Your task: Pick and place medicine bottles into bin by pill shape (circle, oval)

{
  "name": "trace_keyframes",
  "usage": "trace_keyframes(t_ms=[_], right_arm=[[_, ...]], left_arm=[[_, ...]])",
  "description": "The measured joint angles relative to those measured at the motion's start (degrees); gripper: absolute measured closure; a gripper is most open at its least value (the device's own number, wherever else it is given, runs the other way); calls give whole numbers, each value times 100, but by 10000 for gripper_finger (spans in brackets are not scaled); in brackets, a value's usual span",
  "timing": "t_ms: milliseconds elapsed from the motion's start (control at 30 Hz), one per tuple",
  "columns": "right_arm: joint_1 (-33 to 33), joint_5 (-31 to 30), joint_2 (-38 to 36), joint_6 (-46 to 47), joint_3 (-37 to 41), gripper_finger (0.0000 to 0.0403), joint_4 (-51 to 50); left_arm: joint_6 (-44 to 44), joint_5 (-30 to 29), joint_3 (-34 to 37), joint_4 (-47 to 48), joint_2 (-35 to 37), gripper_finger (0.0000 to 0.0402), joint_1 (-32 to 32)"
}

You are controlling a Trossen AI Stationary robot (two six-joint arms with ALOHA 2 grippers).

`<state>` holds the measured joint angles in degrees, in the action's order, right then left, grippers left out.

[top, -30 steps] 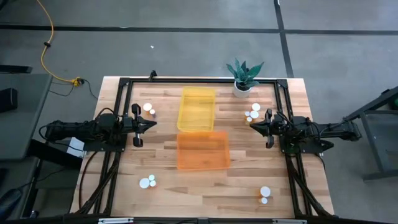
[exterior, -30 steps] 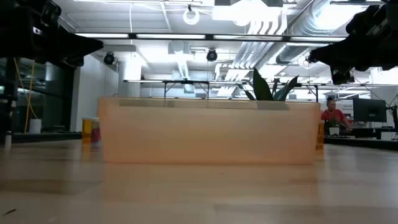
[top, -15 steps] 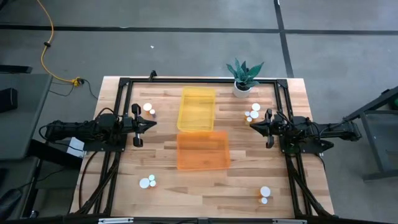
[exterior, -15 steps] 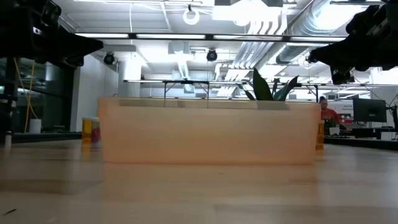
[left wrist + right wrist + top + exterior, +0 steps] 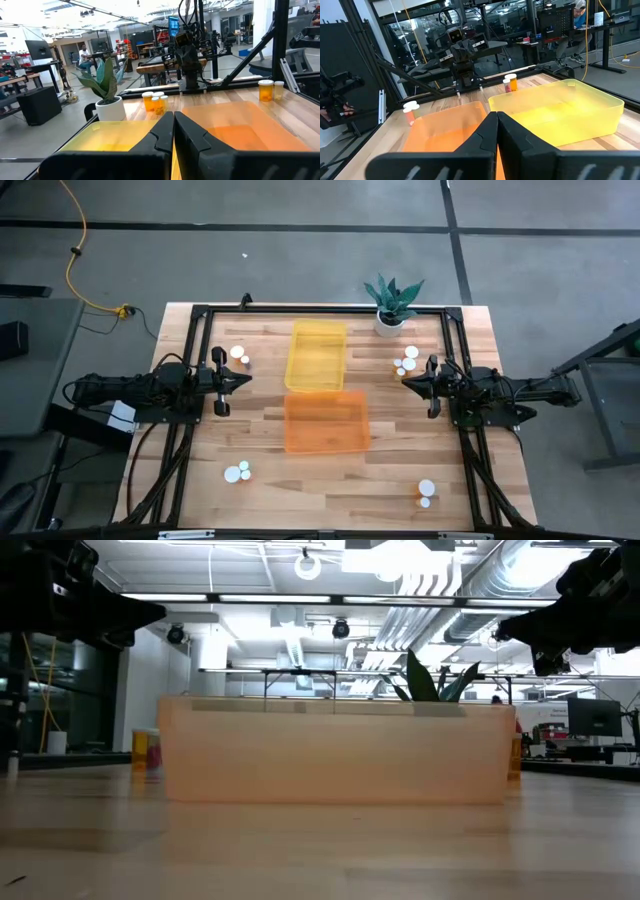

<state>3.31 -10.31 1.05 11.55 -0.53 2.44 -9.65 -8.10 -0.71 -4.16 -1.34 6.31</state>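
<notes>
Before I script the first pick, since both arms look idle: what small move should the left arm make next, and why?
Probably open the left tool and swing it toward the two bottles beside it. Both tools are shut and hold nothing, the yellow bin and orange bin look empty, and that pair is the closest to the left tool. The right tool waits across the bins.

**Little bottles in four corners**

The medicine bottles are tiny, orange, with white caps. They stand upright on the bench in four small groups, near each corner, well apart from the two bins.
</notes>
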Motion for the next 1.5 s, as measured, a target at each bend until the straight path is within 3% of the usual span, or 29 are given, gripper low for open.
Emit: trace_keyframes(t_ms=[1500], right_arm=[[0,1,-1,0,2,402,0]], left_arm=[[-148,-15,-2,0,0,398,2]])
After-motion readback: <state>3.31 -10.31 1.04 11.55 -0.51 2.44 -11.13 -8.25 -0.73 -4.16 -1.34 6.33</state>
